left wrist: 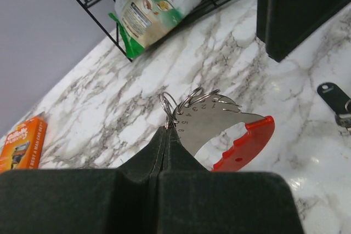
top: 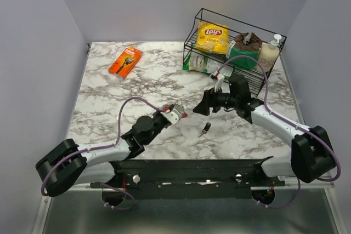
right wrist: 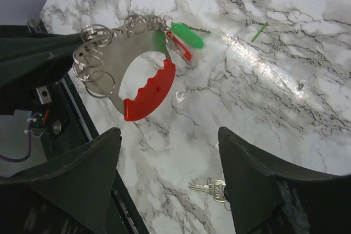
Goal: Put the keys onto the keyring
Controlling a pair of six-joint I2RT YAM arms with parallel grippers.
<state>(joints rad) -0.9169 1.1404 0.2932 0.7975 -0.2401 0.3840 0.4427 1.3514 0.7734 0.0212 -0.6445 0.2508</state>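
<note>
Two claws sit close at the centre of the top view, the left claw (left wrist: 166,134) clamped on the keyring (left wrist: 211,121). The right claw (right wrist: 169,135), fingers apart, hangs beside it, with a loose key (top: 205,129) on the counter (top: 137,86) just below.

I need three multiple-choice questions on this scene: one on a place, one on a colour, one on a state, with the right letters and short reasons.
1. Where is the black-headed key? A) on the table B) in the right jaws C) on the keyring
2. Which colour is the keyring's curved side? A) blue B) red C) yellow
3. How do the right jaws stand? A) shut on the key B) shut on the keyring C) open, empty

1 A: it lies loose on the marble. 2 B: both wrist views show red. 3 C: they stand wide apart, nothing between.
</note>
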